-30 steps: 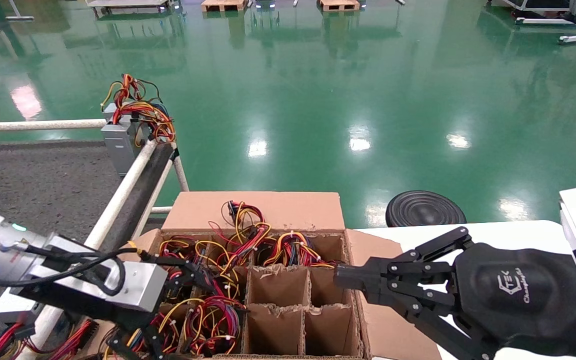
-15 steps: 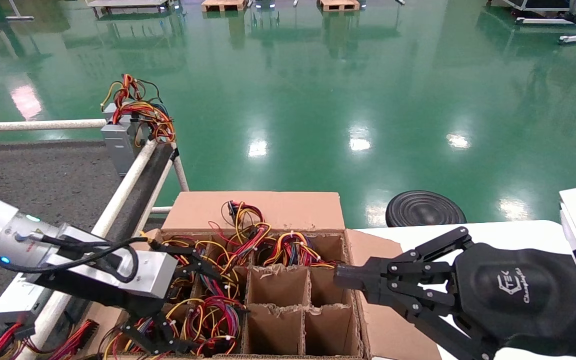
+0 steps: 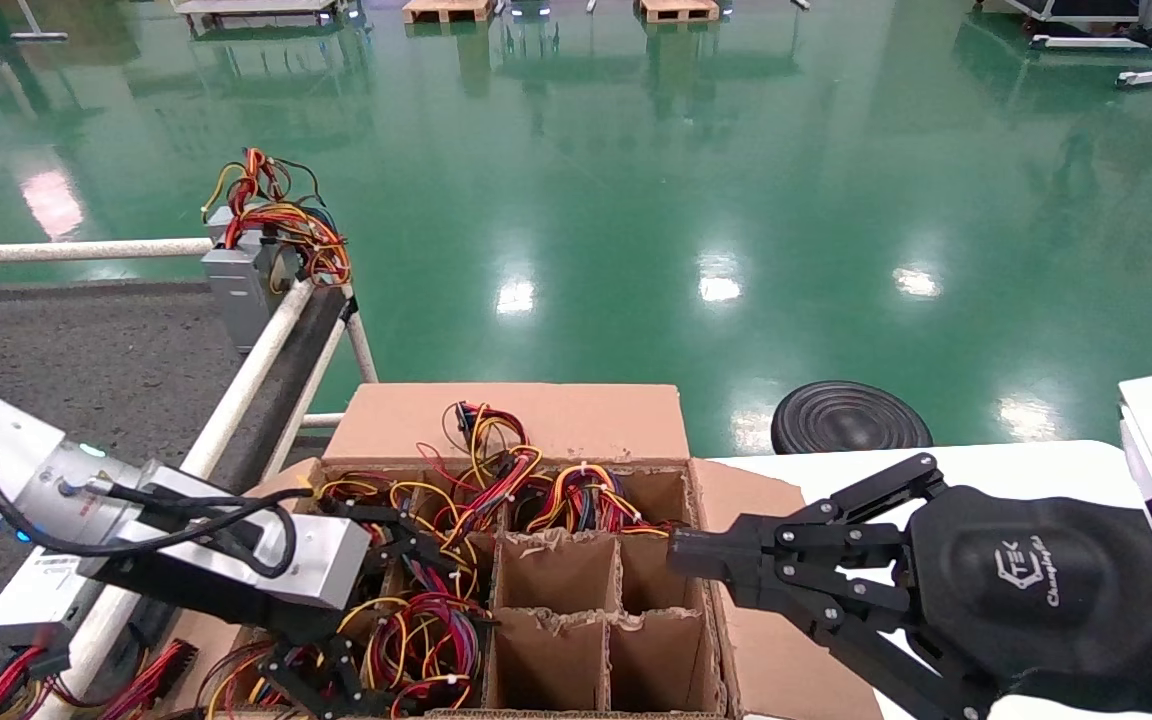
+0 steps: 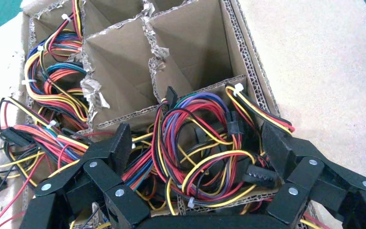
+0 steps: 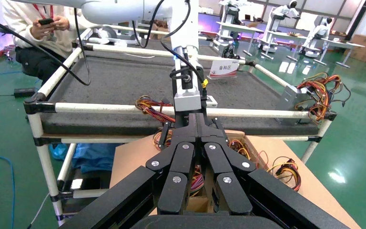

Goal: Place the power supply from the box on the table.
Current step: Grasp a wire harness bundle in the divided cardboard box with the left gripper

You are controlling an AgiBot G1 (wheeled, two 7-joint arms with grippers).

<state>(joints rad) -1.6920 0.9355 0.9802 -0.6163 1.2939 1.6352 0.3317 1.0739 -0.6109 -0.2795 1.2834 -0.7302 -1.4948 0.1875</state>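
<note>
The box (image 3: 506, 420) is a brown carton with cardboard dividers; its left and far cells are full of red, yellow and black wire bundles (image 3: 426, 630). The power supply bodies are hidden under those wires. My left gripper (image 3: 401, 625) is open and lowered into the near-left cell, its fingers (image 4: 119, 143) on either side of one wire bundle (image 4: 205, 152). My right gripper (image 3: 681, 555) is shut and hangs idle over the box's right edge, holding nothing. The dark speckled table (image 3: 66, 360) with white rails lies to the left of the box.
A grey unit topped with wires (image 3: 241, 285) stands at the table's far corner. Loose wires (image 3: 16, 685) lie at the lower left. A white tabletop (image 3: 1036, 465) and a black round disc (image 3: 851, 417) are to the right. A person (image 5: 33, 28) sits beyond the table.
My left gripper has shifted only slightly in the box's near-left cell, with its open fingers now around the wires. The right arm has not moved.
</note>
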